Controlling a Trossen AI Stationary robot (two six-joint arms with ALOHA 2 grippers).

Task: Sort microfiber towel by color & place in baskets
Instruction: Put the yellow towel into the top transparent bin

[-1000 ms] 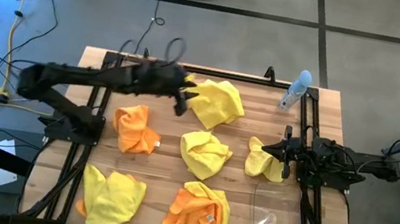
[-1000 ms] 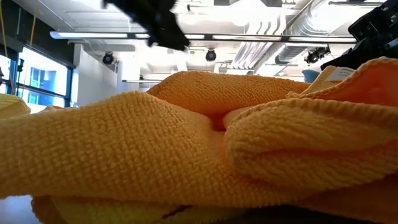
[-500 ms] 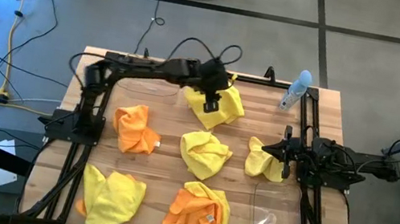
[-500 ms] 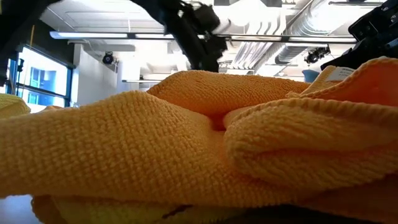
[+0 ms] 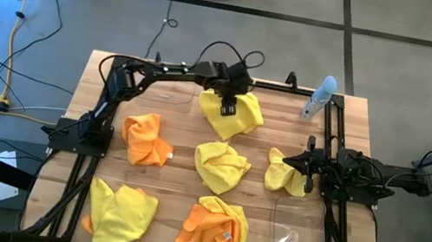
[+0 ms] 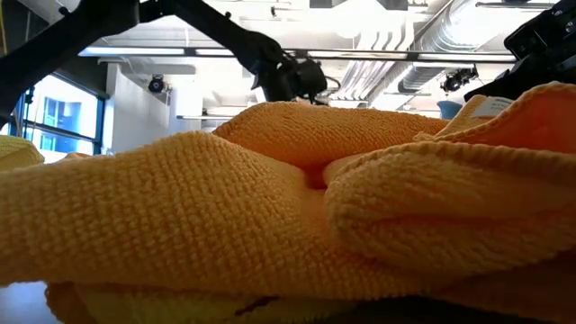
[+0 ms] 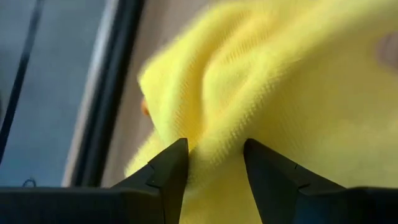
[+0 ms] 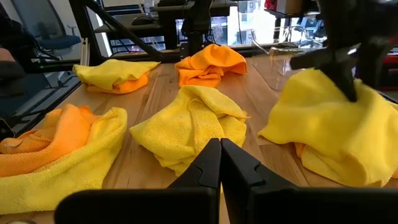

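The left gripper (image 5: 230, 106) is down on the soft bright yellow cloth (image 5: 235, 114) at the far middle of the wooden table (image 5: 187, 138). Its jaws are apart around a fold, ready to pinch. The right gripper (image 5: 308, 162) waits, jaws together, by the clear plastic bin (image 5: 300, 241).

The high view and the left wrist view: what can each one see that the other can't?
Only the high view shows the spray bottle, the clear basket, the orange towel and the right claw parked mid-table. Only the left wrist view shows the left claw's fingers apart, pressed into fabric. Both show the yellow towel under the left claw.
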